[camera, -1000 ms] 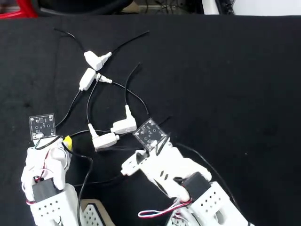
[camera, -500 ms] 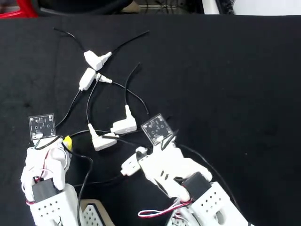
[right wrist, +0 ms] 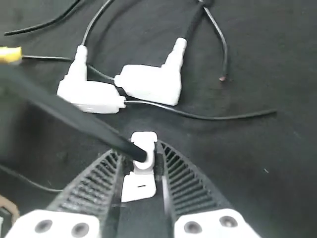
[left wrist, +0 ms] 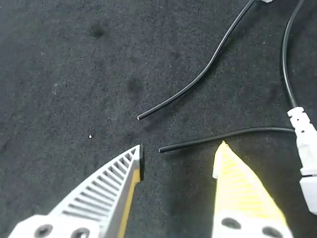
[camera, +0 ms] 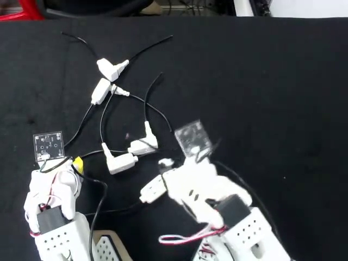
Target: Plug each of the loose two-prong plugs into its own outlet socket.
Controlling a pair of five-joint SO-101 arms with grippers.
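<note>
Several white two-prong plugs with black cords lie on the black table: two at the back [camera: 113, 69] [camera: 101, 91] and two nearer [camera: 144, 144] [camera: 120, 162]. The near pair lie side by side [right wrist: 148, 84] [right wrist: 91, 94] just beyond my right gripper [right wrist: 143, 148]. That gripper [camera: 166, 169] is shut on another small white plug [right wrist: 141, 166], whose black cord runs off sideways. My left gripper [left wrist: 178, 158] hovers open over two loose cord ends [left wrist: 138, 117] [left wrist: 161, 148], and one plug [left wrist: 307, 163] lies beside its yellow finger [left wrist: 233, 183]. From above, the left gripper [camera: 68, 163] sits at the front left.
Black cords [camera: 152, 109] cross and loop over the table's middle left. The table's right half [camera: 283, 98] is bare black cloth. Each wrist carries a small square board [camera: 49, 144] [camera: 191, 136]. A red object [camera: 22, 11] sits beyond the far edge.
My right arm has swung away and to the right, its wrist board moving up and rightward, still holding the plug. The left arm and the loose plugs have stayed put.
</note>
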